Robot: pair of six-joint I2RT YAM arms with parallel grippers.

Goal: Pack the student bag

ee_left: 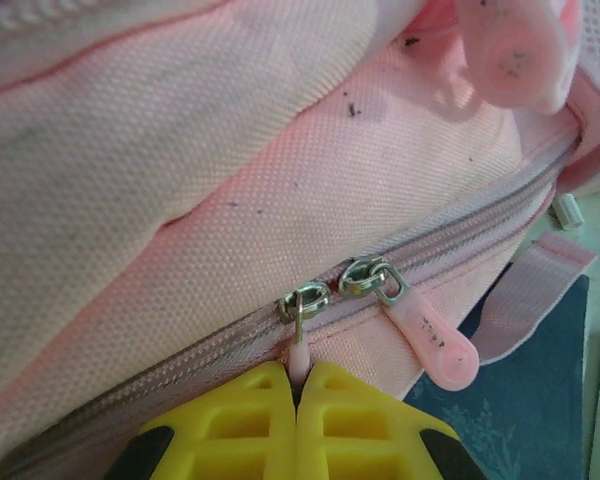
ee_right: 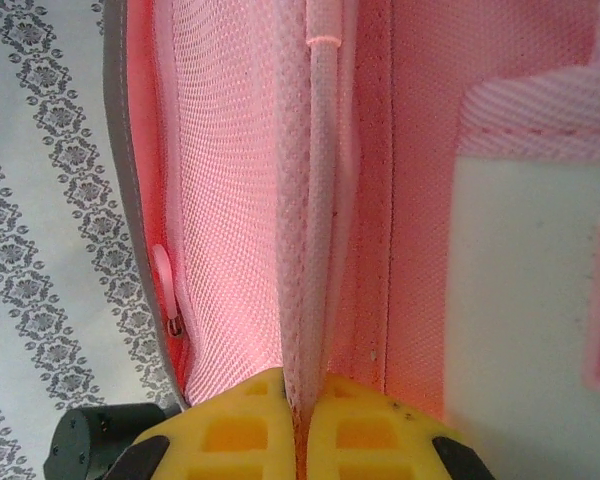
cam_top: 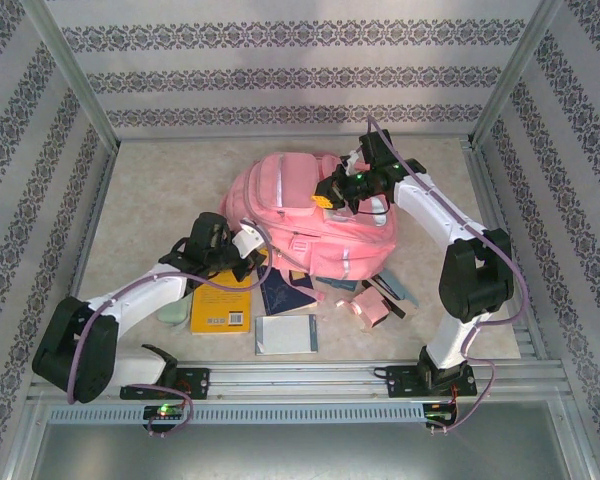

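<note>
The student bag [cam_top: 300, 215], a large pink backpack, lies in the middle of the table. My left gripper [cam_top: 243, 246] is at its near left side. In the left wrist view its yellow fingers [ee_left: 250, 410] are shut on the pink pull of the left zipper slider [ee_left: 303, 302], and a second slider with a free pink pull [ee_left: 432, 343] sits just right of it on the shut zipper. My right gripper [cam_top: 332, 196] is over the bag's far right part, shut [ee_right: 302, 388] on a fold of pink mesh fabric [ee_right: 315, 250].
A yellow book [cam_top: 223, 305], a dark blue book [cam_top: 285, 290] and a pale notebook [cam_top: 286, 334] lie in front of the bag. Small pink items [cam_top: 372, 305] lie at the near right. A pale green object [cam_top: 173, 313] lies under the left arm. Patterned walls enclose the table.
</note>
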